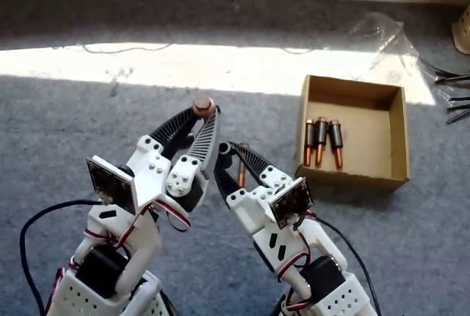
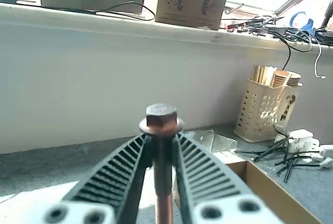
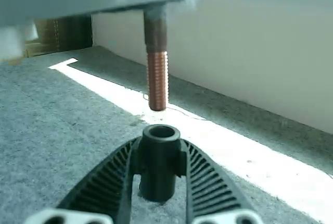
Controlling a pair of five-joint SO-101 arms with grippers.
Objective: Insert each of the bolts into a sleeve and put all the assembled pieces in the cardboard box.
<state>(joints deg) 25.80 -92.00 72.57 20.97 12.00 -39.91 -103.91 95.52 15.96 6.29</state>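
Closest to me, the left gripper (image 1: 203,114) is clamped tight on a copper bolt (image 2: 162,125) with its head up and its threaded tip hanging just above a black sleeve (image 3: 158,164) — held upright, pinched in the right gripper (image 3: 159,147). Farther right on the grey carpet (image 1: 66,117), the cardboard box (image 1: 399,139) holds three assembled pieces (image 1: 322,139) — lying side by side.

Two white plastic arms (image 1: 150,173) are showing small dark screws. The left gripper (image 1: 203,116) and right gripper (image 1: 226,153) are wearing black ribbed, tapering fingers (image 2: 112,179). Red, white and black wires (image 1: 172,215) are looping past joints; black cables (image 1: 26,235) are trailing behind.
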